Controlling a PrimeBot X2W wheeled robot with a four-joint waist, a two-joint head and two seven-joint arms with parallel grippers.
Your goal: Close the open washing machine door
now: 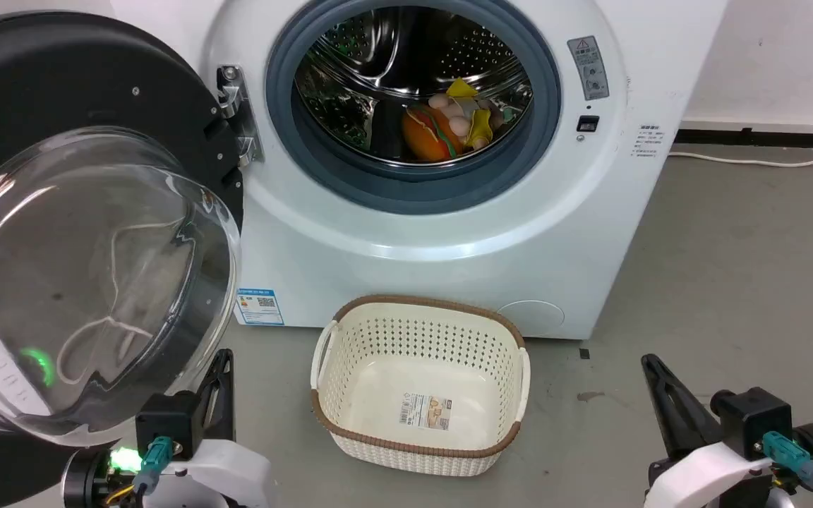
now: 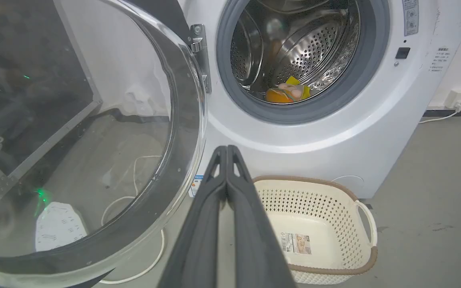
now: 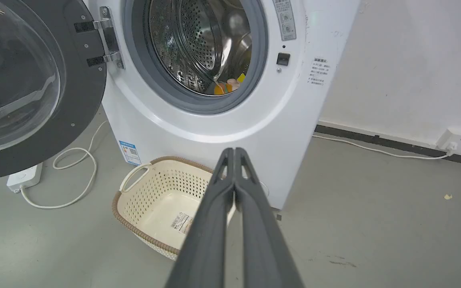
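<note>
Door: the washing machine door (image 1: 89, 212) stands swung wide on its hinge (image 1: 237, 113), left of the drum mouth, with its glass bowl bulging toward the robot.
Machine: the washing machine (image 1: 449, 240) stands at the far side against the wall; its drum (image 1: 406, 63) is open, and some colourful items (image 1: 449, 123) lie at the bottom.
Progress: judged as not begun. The door is fully open and neither gripper touches it, so the whole swing to the right and the latching are left to do.
Left gripper (image 2: 227, 152): fingers pressed together, holding nothing; low and near, just right of the door's lower rim.
Right gripper (image 3: 234, 154): fingers pressed together, holding nothing; near right, well apart from the door.
Floor (image 1: 731, 282): bare grey concrete with a few small marks. An empty cream basket (image 1: 413, 339) sits in front of the machine, near the path of the door.
Room: a white wall (image 3: 406, 60) with a dark skirting strip and a wall socket (image 3: 454, 138) at the right; a power strip (image 3: 24, 176) and white cable (image 3: 74, 160) lie under the open door.
</note>
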